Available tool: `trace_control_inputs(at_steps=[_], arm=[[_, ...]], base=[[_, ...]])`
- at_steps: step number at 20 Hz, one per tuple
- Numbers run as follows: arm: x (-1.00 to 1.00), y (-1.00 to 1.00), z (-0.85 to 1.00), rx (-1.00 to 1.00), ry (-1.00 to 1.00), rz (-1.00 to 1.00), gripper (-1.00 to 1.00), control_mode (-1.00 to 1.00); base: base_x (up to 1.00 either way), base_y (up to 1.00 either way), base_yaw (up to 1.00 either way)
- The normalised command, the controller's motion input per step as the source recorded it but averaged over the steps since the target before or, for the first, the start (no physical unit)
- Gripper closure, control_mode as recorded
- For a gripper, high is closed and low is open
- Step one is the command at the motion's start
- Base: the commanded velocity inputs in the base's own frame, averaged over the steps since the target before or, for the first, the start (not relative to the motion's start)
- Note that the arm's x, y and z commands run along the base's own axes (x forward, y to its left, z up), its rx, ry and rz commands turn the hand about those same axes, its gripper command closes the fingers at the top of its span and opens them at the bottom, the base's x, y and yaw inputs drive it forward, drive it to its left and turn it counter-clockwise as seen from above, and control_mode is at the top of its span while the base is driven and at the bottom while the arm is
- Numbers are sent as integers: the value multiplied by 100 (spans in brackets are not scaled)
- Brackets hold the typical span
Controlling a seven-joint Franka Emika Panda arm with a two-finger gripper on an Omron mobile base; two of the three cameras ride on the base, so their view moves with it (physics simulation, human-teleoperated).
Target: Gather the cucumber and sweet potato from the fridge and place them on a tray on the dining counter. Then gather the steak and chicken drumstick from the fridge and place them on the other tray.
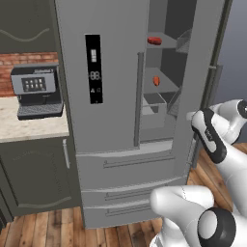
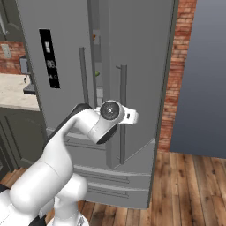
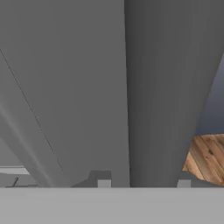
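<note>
The grey fridge has its right door swung partly open. On an upper shelf inside lies a red piece that looks like the steak. A small orange thing sits one shelf lower; I cannot tell what it is. A green speck shows through the door gap. My gripper is at the right door's vertical handle. Its fingertips stand apart, open, with a dark upright bar between them. Trays and dining counter are out of view.
A coffee machine stands on the pale counter left of the fridge, over dark cabinets. Three freezer drawers sit below the doors. A brick wall and wood floor lie to the right.
</note>
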Motion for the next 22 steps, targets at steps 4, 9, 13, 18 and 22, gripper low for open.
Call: trace_control_inputs(at_steps=[4, 9, 13, 18, 22], arm=[[-26, -22, 0, -9, 7, -2, 100, -100], [-32, -30, 0, -2, 1, -1, 100, -100], [-77, 23, 9, -6, 1, 0, 100, -100], [-96, 37, 39, -8, 0, -1, 100, -100], [-28, 75, 44, -30, 10, -2, 100, -100]], base=[[0, 0, 0], [0, 0, 0], [0, 0, 0], [0, 0, 0], [0, 0, 0]])
